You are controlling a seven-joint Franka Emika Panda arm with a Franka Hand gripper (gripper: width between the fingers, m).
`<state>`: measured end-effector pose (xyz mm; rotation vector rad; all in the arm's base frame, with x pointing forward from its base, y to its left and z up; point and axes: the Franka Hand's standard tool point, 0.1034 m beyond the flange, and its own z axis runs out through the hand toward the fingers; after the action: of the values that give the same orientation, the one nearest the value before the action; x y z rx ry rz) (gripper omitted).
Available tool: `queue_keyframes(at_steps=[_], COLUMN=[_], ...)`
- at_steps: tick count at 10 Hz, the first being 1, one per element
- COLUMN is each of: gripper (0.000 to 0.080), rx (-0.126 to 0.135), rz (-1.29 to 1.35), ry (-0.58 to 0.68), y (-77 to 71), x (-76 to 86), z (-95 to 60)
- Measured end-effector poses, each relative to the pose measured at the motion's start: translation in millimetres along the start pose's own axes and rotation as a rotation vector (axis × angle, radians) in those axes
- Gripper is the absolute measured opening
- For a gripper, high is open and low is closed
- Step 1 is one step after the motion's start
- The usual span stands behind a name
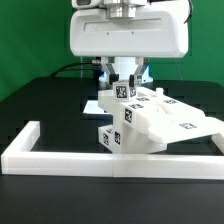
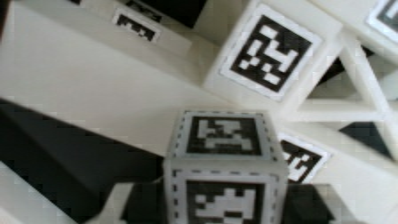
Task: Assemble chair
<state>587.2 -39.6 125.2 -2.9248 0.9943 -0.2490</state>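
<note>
The gripper [image 1: 124,84] is squeezing tightly closed around a matte, square-sectioned white bar [image 2: 226,150] at the exterior view's left of the blocky chair [image 1: 170,122].

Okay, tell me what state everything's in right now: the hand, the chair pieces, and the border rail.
hand: shut on the bar.
bar: gripped, tagged face toward the wrist camera.
chair: unfinished, white parts piled inside the rail.
rail: lying flat on the table, not held.
</note>
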Motion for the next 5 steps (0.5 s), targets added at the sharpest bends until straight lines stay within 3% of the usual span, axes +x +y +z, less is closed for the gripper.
queue_keyframes(at_steps=[5], gripper=[0.0288], rx=[0.001], rz=[0.304], ry=[0.0], y=[-0.4], x=[0.0], z=[-0.1])
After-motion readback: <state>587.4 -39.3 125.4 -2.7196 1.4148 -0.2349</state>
